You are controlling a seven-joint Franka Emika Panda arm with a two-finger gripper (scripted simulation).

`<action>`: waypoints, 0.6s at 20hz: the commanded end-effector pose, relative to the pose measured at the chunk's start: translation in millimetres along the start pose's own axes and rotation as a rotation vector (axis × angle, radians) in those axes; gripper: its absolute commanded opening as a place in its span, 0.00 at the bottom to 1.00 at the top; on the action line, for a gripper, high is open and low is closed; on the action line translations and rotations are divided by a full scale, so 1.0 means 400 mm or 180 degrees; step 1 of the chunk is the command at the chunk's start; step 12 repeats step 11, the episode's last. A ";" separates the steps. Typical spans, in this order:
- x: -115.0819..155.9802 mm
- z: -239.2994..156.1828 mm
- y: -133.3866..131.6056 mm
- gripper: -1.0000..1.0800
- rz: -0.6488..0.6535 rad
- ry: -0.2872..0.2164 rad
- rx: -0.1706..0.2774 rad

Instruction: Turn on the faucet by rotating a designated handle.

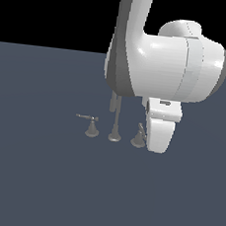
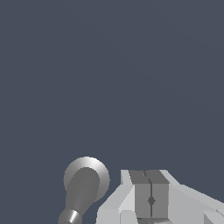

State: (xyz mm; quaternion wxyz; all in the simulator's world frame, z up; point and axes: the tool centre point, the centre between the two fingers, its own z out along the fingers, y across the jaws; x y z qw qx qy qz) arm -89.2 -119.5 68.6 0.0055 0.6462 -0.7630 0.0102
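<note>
1. Arm (image 1: 156, 55): your white Panda fills the upper middle of the exterior view, nearest the camera, its hand hanging low over the floor.

2. Gripper (image 2: 151, 200): in the wrist view you see the two grey pads (image 2: 143, 197) pressed together, only a thin seam between them, nothing held. In the exterior view the white hand hides the fingers.

3. Handle (image 1: 139, 136): a grey cone base just behind the hand's edge, on the exterior view's right of the spout. A short stub of its bar shows above the cone. The wrist view shows a cone-shaped piece (image 2: 84, 186) from above, just beside the closed pads, apart from them.

4. Spout (image 1: 116, 120): thin, upright, on a round base between the two cones; its top is hidden by the arm.

5. Twin handle (image 1: 91, 124): cone base with a horizontal bar pointing to the exterior view's left.

6. Floor (image 1: 33, 175): flat slate-blue, black beyond.
</note>
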 end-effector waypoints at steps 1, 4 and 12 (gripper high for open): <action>-0.041 0.002 -0.005 0.00 -0.0048 -0.0013 -0.0004; -0.082 0.003 -0.010 0.00 -0.0044 -0.0031 -0.0011; -0.162 0.005 -0.020 0.00 -0.0037 -0.0065 -0.0025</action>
